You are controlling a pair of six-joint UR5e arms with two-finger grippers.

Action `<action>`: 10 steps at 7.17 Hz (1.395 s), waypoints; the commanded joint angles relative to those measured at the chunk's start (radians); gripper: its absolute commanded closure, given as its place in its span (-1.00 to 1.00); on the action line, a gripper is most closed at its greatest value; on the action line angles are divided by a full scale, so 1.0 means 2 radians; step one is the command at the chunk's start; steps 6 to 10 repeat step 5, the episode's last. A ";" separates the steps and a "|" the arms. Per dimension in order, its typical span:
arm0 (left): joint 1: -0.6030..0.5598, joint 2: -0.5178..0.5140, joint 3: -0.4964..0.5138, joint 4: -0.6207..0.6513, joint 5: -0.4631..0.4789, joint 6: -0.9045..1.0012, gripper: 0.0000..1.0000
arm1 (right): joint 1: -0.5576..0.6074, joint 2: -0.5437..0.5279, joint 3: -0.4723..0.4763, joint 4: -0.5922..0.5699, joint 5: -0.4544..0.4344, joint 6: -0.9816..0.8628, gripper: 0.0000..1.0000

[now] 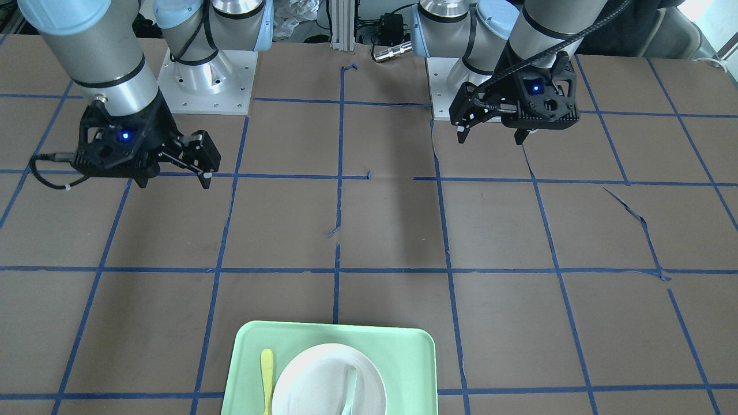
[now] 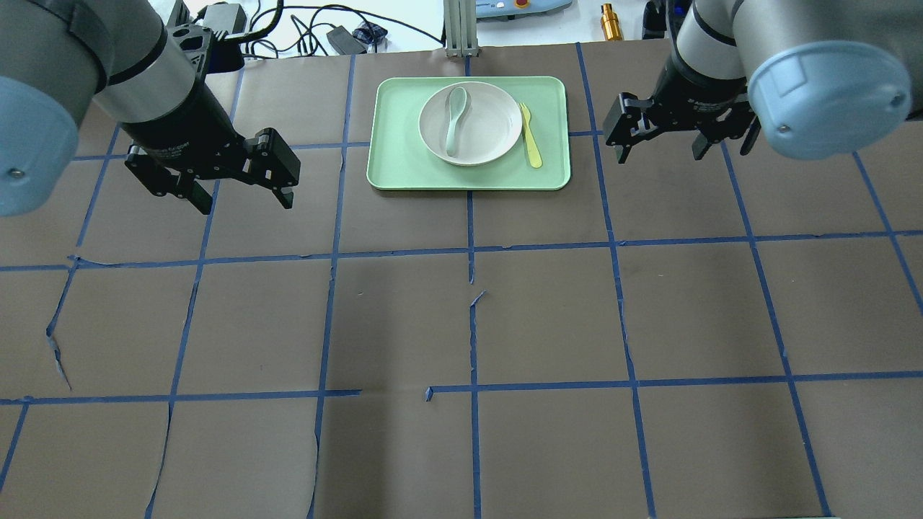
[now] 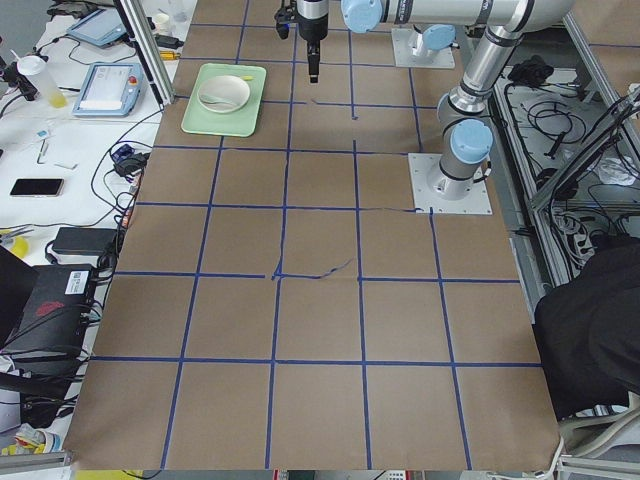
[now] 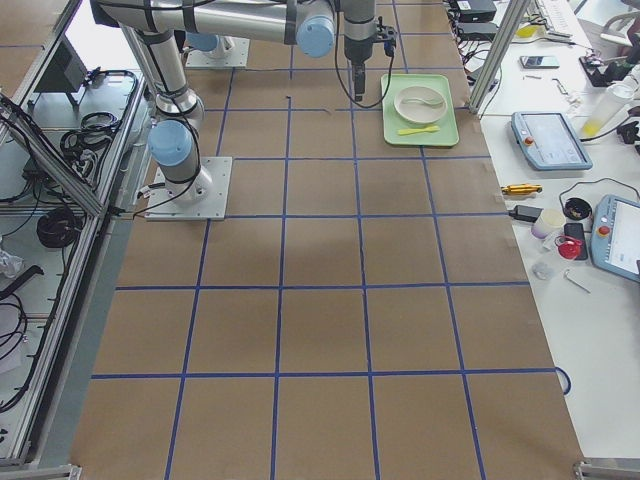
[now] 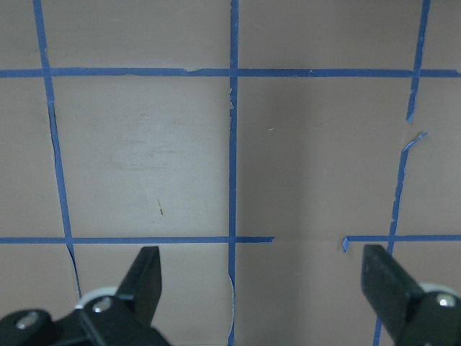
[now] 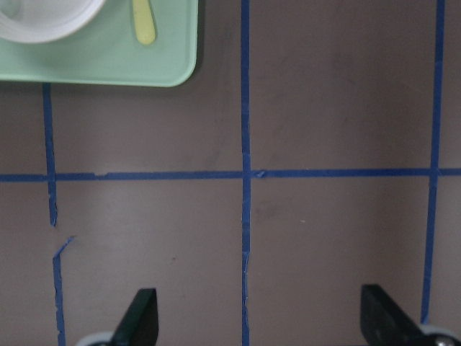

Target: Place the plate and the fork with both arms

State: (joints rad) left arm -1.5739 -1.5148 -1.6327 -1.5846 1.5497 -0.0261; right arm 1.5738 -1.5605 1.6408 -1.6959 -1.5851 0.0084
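Observation:
The off-white plate [image 2: 494, 126] lies on a mint-green tray [image 2: 393, 169] at the table's far middle. The pale-yellow fork [image 2: 531, 138] lies on the tray just right of the plate. In the front-facing view the plate [image 1: 314, 380] and fork [image 1: 266, 377] show at the bottom edge. My left gripper [image 2: 245, 203] hovers open and empty left of the tray; it also shows in the left wrist view [image 5: 263, 281]. My right gripper [image 2: 660, 155] hovers open and empty right of the tray. The right wrist view [image 6: 261, 321] shows the fork's handle end [image 6: 144, 25] and the plate's rim [image 6: 43, 18].
A pale teal-grey spoon [image 2: 456, 119] lies in the plate. The brown table is marked with a blue tape grid [image 2: 472, 249]. Cables and devices lie beyond the far edge [image 2: 324, 32]. The arm bases [image 1: 207, 80] stand at the robot's side.

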 commanded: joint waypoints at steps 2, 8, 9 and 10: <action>0.000 0.000 -0.001 0.000 0.001 -0.001 -1.00 | 0.000 -0.053 0.002 0.055 0.002 0.007 -1.00; 0.000 0.002 0.002 0.000 0.001 -0.001 -1.00 | 0.000 -0.040 -0.007 0.053 0.002 0.007 -1.00; 0.000 0.002 0.002 0.000 0.001 -0.001 -1.00 | 0.000 -0.040 -0.007 0.053 0.002 0.007 -1.00; 0.000 0.002 0.002 0.000 0.001 -0.001 -1.00 | 0.000 -0.040 -0.007 0.053 0.002 0.007 -1.00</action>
